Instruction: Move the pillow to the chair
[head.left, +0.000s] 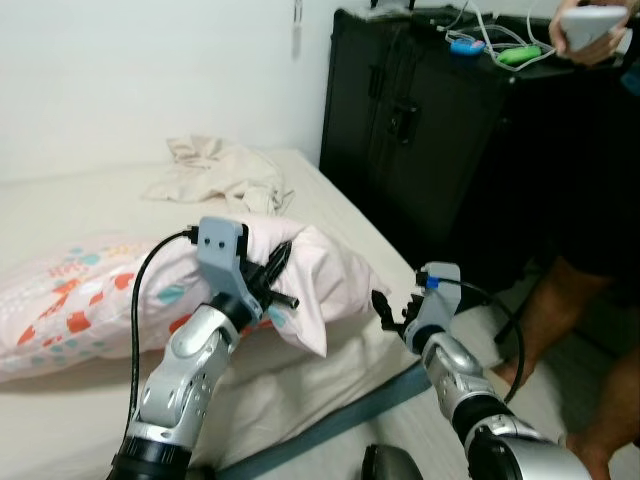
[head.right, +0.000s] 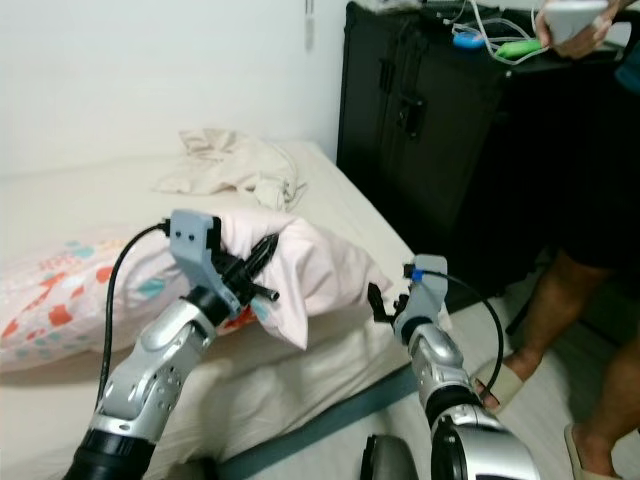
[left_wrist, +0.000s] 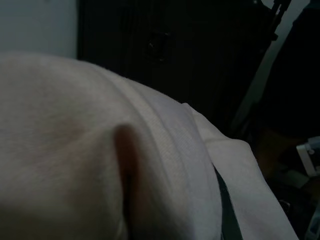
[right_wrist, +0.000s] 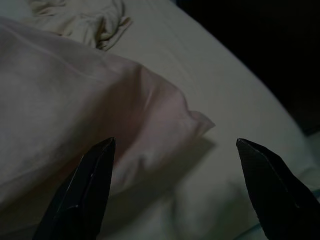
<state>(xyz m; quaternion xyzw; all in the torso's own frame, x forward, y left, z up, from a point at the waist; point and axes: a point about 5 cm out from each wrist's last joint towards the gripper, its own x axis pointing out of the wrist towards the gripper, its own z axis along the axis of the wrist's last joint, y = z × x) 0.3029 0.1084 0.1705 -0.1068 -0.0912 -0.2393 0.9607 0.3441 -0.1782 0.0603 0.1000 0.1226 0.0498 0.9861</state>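
A pink pillow (head.left: 90, 300) with a colourful print lies across the bed (head.left: 340, 215). Its plain pink near end (head.right: 320, 265) is bunched and raised off the sheet. My left gripper (head.left: 280, 275) is at that raised end, its black fingers buried in the fabric and shut on a thick fold. In the left wrist view the creased pillow cloth (left_wrist: 100, 150) sits right against the camera. My right gripper (right_wrist: 174, 142) hovers open just off the pillow's corner (right_wrist: 197, 120), near the bed's side edge, touching nothing.
A crumpled beige cloth (head.left: 220, 175) lies at the back of the bed. A tall black case (head.left: 420, 130) with cables on top stands beside the bed. At the right, close to the bed's edge, a person (head.left: 590, 280) stands holding a white device (head.left: 590, 25).
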